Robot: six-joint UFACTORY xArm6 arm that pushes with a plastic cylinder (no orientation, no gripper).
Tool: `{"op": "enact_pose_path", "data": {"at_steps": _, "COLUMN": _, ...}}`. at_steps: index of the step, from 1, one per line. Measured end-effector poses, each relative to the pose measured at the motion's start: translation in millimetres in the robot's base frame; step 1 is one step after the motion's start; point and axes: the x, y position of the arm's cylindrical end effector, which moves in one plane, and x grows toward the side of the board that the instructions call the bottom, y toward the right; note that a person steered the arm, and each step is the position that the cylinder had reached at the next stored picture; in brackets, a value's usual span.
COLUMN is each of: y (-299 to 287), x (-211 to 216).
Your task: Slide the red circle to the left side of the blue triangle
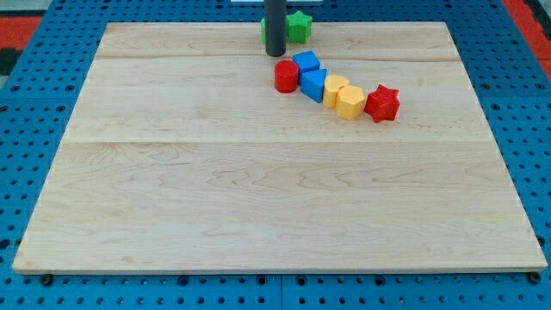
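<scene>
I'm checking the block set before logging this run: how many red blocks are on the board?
2. The red circle sits at the cluster's left end, touching the blue triangle; the red star sits at its right end. None appear hidden.

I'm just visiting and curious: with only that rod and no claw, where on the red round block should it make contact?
It can only push. The red circle already sits at the view's left of the blue triangle, touching it. My tip is just behind it. Any nudge should meet its curved upper-left side, gently.
</scene>
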Motion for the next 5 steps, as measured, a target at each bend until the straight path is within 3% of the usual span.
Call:
{"op": "enact_pose_path", "data": {"at_steps": 2, "y": -1.7, "x": 0.1}}
{"op": "enact_pose_path", "data": {"at_steps": 5, "y": -52.9, "x": 26.5}}
